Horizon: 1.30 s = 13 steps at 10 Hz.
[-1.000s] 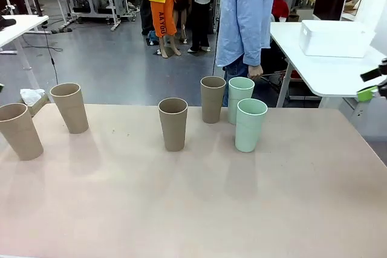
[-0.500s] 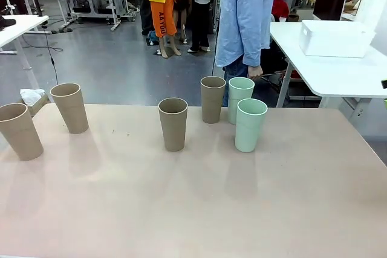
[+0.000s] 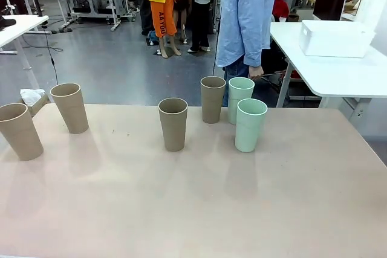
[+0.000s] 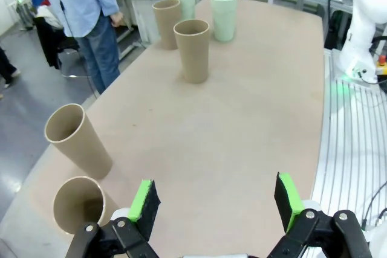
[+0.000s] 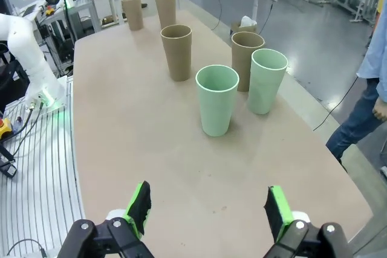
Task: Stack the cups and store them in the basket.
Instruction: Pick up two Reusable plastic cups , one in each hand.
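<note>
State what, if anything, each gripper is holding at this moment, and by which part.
Nothing is held. The left gripper and the right gripper are both open and empty; the cups stand untouched on the table.

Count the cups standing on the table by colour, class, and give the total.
Tan-brown cups: 4
Mint green cups: 2
Total: 6
</note>
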Tool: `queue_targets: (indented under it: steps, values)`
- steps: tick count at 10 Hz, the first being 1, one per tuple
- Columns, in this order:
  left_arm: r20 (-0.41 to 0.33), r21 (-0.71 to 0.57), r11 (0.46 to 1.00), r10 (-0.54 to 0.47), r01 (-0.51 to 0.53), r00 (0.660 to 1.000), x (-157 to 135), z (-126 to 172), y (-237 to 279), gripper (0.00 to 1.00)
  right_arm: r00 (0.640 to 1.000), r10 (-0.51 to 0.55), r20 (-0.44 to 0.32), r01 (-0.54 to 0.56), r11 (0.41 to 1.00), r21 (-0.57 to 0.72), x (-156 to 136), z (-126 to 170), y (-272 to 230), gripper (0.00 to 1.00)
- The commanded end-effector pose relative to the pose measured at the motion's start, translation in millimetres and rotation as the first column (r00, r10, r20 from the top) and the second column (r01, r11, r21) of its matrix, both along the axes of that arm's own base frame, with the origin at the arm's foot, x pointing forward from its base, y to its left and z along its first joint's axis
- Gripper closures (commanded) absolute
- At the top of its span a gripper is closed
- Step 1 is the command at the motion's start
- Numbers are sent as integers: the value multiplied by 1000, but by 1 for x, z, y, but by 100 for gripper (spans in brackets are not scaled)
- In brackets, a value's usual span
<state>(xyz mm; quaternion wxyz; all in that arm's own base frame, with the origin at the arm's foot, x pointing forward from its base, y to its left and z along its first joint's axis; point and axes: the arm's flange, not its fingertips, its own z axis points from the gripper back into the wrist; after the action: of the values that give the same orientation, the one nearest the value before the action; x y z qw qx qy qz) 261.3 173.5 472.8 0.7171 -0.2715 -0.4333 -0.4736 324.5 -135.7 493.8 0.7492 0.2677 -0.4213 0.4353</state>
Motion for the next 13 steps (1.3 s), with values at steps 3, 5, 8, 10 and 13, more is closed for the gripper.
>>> queue_targets:
  steps: [3, 5, 8, 10, 13]
  values:
    - [56, -22, 1000, 13, -12, 998, 1, 3, 4, 0, 1000, -4, 19, 4, 1000, 19, 0, 1, 1, 0]
    - [21, -13, 1000, 15, -14, 1000, -1, 3, 2, 0, 1000, -10, -10, 10, 1000, 2, 0, 0, 3, 0]
    - [21, -13, 1000, 15, -14, 1000, -1, 3, 2, 0, 1000, -10, -10, 10, 1000, 2, 0, 0, 3, 0]
    - [21, -13, 1000, 15, -14, 1000, -1, 3, 2, 0, 1000, -10, -10, 10, 1000, 2, 0, 0, 3, 0]
    - [21, -13, 1000, 15, -14, 1000, -1, 3, 2, 0, 1000, -10, -10, 10, 1000, 2, 0, 0, 3, 0]
